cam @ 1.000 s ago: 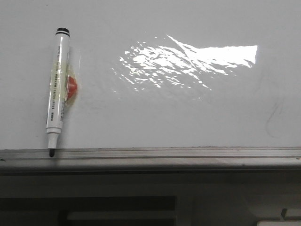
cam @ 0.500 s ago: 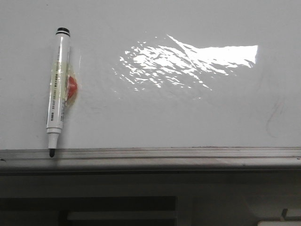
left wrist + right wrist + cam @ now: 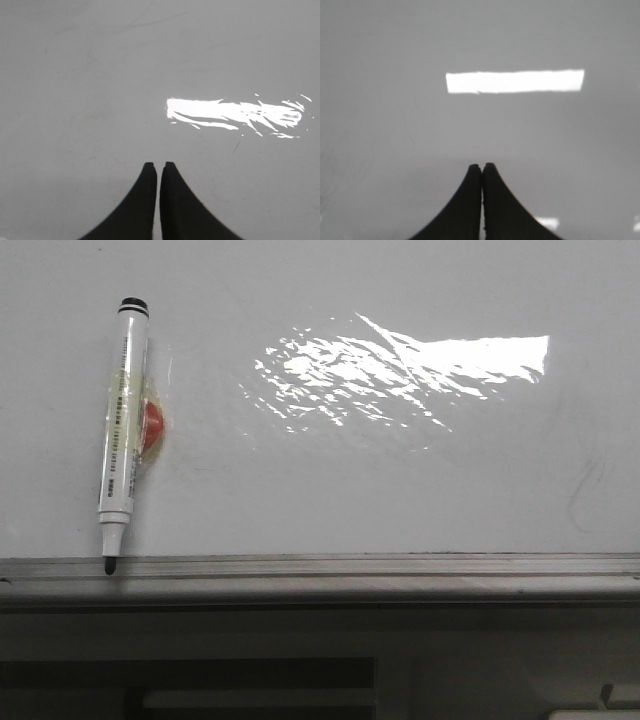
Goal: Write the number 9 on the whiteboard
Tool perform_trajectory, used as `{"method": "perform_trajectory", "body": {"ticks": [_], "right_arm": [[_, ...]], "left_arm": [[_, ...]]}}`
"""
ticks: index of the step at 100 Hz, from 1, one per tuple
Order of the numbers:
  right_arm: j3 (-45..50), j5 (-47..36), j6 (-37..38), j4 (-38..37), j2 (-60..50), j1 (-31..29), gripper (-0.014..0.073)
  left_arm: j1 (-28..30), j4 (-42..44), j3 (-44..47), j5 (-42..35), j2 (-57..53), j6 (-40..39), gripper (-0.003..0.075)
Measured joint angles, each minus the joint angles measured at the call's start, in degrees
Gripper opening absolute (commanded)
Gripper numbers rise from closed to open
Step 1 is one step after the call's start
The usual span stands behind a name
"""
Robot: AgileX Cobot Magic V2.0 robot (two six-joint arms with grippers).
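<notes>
The whiteboard looks smooth and glossy white, its sheen broken into a rippled bright glare patch. The rail along its lower edge looks like brushed grey metal with a dull shine. The marker has a smooth white plastic barrel with a black end and a dark, matt tip. Both grippers' fingers look matt black.
</notes>
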Motion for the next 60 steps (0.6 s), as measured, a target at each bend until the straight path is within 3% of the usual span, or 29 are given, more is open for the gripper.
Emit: {"method": "perform_trajectory", "body": {"ticks": [13, 35, 44, 55, 60], "right_arm": [[-3.1, 7.4, 1.2, 1.8, 3.4, 0.0, -0.0061], [-11.6, 17.4, 1.7, 3.0, 14.6, 0.0, -0.0061], [-12.7, 18.2, 1.7, 3.3, 17.2, 0.0, -0.0061], [-12.8, 18.8, 1.7, 3.4, 18.5, 0.0, -0.0061], [-12.8, 18.9, 1.7, 3.4, 18.5, 0.0, -0.0061]], "left_arm": [[0.0, 0.0, -4.6, 8.2, 2.1, -0.4, -0.0020], [0.0, 1.7, -11.2, 11.2, 11.9, -0.5, 0.0002], [0.0, 2.2, -11.7, 11.8, 15.2, -0.5, 0.0158], [0.0, 2.2, -11.7, 11.9, 18.3, -0.5, 0.0452], [0.0, 2.2, -11.7, 11.0, 19.4, -0.5, 0.0508]]}}
